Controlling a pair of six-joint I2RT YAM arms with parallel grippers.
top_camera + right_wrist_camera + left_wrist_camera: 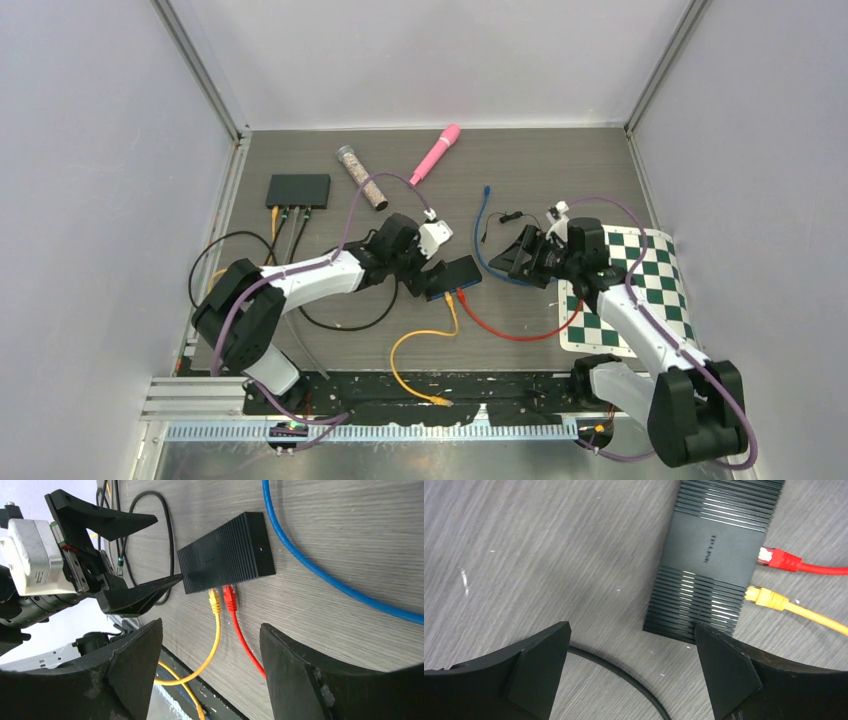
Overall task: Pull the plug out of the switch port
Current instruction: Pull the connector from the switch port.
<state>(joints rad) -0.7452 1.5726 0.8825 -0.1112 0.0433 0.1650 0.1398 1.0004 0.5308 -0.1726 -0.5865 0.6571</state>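
Observation:
A small black switch (457, 273) lies mid-table with a yellow plug (766, 597) and a red plug (777, 559) seated side by side in its near edge. The yellow cable (425, 340) trails toward the front and the red cable to the right. My left gripper (424, 268) is open and empty, low at the switch's left end; in the left wrist view (631, 666) one finger (724, 670) overlaps the switch's corner (709, 555). My right gripper (507, 262) is open and empty, right of the switch; in the right wrist view (210, 666) it faces both plugs (223, 600).
A second black switch (298, 188) with cables sits back left. A glitter tube (362, 177) and a pink wand (437, 152) lie at the back. A blue cable (484, 238) runs beside the right gripper. A checkered mat (635, 290) is at the right, and a black cable (634, 680) loops under the left gripper.

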